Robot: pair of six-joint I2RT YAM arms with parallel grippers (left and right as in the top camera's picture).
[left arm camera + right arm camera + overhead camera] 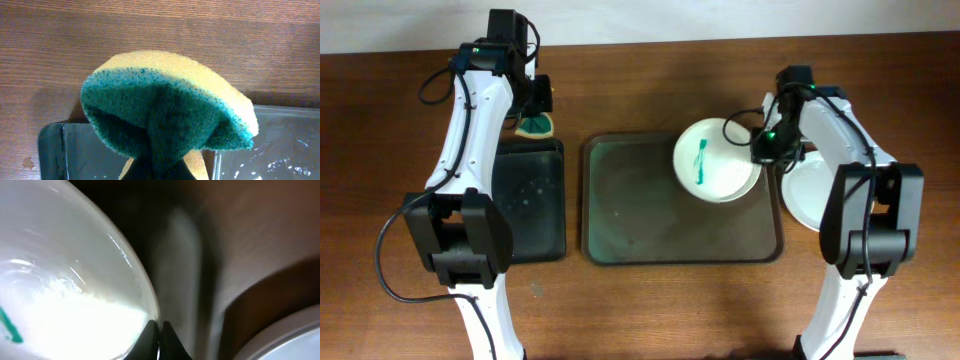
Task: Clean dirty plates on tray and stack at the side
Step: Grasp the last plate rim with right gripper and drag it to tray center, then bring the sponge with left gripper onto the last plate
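At the far right corner of the tray (640,215), the right arm (835,125) has its jaws pinched shut on the rim of the smeared plate (712,160), likely to lift it off the tray. A second plate (807,192) lies right of the tray on the surface (670,300), seemingly the start of the stack. Far left, above the far edge of the black tray (530,200), the left arm (470,110) squeezes a folded sponge (170,100) in its jaws, poised for wiping; those jaws are hidden behind it, the right wrist view is blurred, and the arm covers much of the second plate, so its cleanliness is unclear.
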